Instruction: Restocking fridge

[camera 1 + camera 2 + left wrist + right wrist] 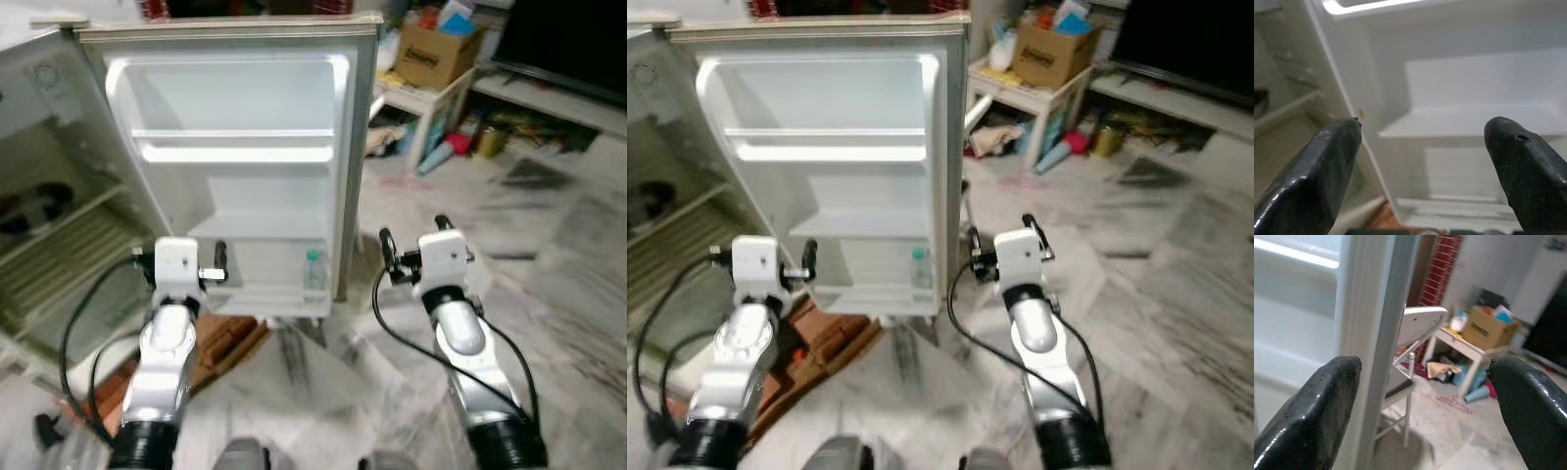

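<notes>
The fridge door stands wide open before me, its white inner shelves lit and mostly bare. A small clear bottle with a green cap stands in the bottom door shelf. The fridge's inside, with wire racks, lies at the left. My left gripper is raised in front of the lower door, open and holding nothing; the left wrist view looks at the door shelves between its fingers. My right gripper hovers just right of the door's edge, open with nothing between its fingers.
A white side table bearing a cardboard box stands at the back right, with clutter on the floor beneath. A dark TV sits further right. A white chair stands behind the door. Brown boards lie under the door.
</notes>
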Robot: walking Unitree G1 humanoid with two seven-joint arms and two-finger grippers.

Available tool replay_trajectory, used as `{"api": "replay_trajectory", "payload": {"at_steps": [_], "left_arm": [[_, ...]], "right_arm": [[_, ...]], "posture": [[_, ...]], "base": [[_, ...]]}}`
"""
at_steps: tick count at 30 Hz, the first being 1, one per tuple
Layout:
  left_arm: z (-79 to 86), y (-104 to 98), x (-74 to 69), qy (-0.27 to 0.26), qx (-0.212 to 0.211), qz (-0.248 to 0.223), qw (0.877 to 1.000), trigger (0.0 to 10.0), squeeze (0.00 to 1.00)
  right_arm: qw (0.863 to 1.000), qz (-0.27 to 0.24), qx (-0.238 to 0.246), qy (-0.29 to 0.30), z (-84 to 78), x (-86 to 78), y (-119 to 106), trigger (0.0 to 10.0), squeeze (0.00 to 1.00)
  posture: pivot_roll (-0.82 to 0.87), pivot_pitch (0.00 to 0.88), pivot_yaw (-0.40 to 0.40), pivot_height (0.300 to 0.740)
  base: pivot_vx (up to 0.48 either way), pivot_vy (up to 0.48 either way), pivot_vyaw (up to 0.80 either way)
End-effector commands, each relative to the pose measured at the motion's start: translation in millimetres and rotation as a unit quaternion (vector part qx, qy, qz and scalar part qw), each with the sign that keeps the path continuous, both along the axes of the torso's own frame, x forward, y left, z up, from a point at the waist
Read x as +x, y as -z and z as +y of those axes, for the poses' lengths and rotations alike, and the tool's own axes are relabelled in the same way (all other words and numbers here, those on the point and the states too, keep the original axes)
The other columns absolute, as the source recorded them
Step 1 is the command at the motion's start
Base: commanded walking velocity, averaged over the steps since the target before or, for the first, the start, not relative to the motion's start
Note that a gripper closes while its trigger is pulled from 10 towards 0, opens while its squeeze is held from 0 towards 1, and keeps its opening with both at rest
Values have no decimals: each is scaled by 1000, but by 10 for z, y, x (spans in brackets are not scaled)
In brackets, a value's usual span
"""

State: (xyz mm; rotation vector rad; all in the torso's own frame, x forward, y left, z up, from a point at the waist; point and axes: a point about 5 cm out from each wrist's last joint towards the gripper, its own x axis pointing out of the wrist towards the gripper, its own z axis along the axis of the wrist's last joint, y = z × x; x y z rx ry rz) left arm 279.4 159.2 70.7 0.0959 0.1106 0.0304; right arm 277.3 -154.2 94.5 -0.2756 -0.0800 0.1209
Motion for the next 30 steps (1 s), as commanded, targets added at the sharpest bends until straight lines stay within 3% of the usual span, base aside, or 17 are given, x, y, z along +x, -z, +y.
{"api": "replay_trajectory", "payload": {"at_steps": [1,30], "left_arm": [[15,-31,28,2,9,-6,1000,10000,0],[88,7,44,-33,18,2,999,10000,0]], "right_arm": [[999,-35,5,-27,126,28,-153,10000,0],[998,-45,22,-50,150,53,-178,10000,0]], "posture": [[14,0,35,740],[21,0,28,740]], "base": [[0,-480,794],[0,-467,787]]}}
